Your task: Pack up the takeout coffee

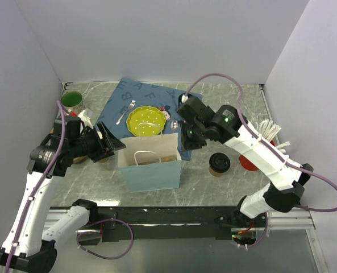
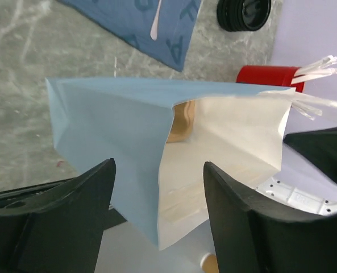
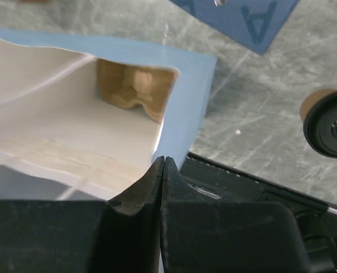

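The takeout coffee (image 1: pixel 219 164), a brown paper cup with a black lid, stands on the table to the right of an open light blue paper bag (image 1: pixel 151 170). It also shows in the right wrist view (image 3: pixel 329 123) and in the left wrist view (image 2: pixel 244 12). My right gripper (image 1: pixel 186 140) is shut on the bag's right rim (image 3: pixel 174 136), with its fingertips (image 3: pixel 163 161) pinched together. My left gripper (image 1: pixel 115 145) is open at the bag's left side, its jaws (image 2: pixel 158 168) astride the bag's edge (image 2: pixel 162 170) without gripping it. A brown cardboard insert (image 3: pixel 137 85) lies inside the bag.
A blue lettered placemat (image 1: pixel 128 95) behind the bag holds a yellow plate (image 1: pixel 145 120) and a fork (image 1: pixel 124 112). A dark green mug (image 1: pixel 72 100) stands at the back left. A red cup (image 1: pixel 249 162) with white sticks (image 1: pixel 269 129) stands to the right of the coffee.
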Available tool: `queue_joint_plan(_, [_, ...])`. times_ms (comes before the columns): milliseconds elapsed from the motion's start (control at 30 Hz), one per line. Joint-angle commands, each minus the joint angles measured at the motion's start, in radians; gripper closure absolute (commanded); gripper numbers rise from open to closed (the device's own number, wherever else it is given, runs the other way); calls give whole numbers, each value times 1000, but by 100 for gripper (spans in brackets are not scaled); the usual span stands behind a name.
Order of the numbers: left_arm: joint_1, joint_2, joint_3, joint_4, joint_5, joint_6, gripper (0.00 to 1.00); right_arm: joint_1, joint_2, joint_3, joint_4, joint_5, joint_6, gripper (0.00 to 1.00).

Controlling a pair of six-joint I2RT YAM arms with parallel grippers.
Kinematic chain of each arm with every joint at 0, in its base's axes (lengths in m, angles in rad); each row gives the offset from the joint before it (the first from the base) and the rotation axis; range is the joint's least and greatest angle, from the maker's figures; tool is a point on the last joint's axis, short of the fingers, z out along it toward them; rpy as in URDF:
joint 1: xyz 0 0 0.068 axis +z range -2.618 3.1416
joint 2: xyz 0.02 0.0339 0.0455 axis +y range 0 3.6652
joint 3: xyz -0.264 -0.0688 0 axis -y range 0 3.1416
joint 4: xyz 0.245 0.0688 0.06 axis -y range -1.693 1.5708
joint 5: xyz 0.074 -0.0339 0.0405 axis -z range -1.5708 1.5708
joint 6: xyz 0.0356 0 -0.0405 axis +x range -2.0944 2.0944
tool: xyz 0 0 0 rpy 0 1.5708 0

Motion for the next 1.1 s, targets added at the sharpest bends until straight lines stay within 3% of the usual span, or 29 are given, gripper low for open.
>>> queue_joint_plan(0, [-3, 28, 88, -80, -64, 76, 31, 9, -81, -120, -163, 27, -26, 100])
queue_joint_plan(67, [-4, 39, 85, -78, -34, 86, 32, 3, -66, -68, -178, 53, -43, 99])
queue_joint_plan(233, [-4, 71, 123, -121, -72, 109, 34, 0, -2, 76, -227, 73, -60, 76])
queue_joint_plan(333, [-6, 79, 145, -140, -101, 108, 34, 0, -3, 90, -200, 47, -49, 68])
queue_joint_plan(600, [-15, 73, 50, -11, 8, 44, 32, 0, 25, 107, -160, 16, -58, 58])
queue_joint_plan(800, [-35, 127, 56, -17, -32, 65, 43, 21, 80, 70, -169, 54, -42, 55])
queue_joint_plan(900, [-44, 131, 68, -21, -33, 62, 64, 21, 97, 60, -189, 102, -43, 61])
queue_joint_plan(933, [-47, 133, 70, -24, -33, 62, 76, 23, 94, 55, -184, 114, -46, 72])
queue_joint_plan(1000, [-52, 131, 64, -28, -17, 57, 84, 23, 86, 54, -178, 146, -54, 86])
queue_joint_plan(1033, [-53, 130, 57, -28, -8, 51, 92, 21, 86, 58, -181, 157, -60, 98])
queue_joint_plan(1067, [-56, 128, 53, -29, -4, 47, 95, 20, 89, 63, -186, 166, -66, 100])
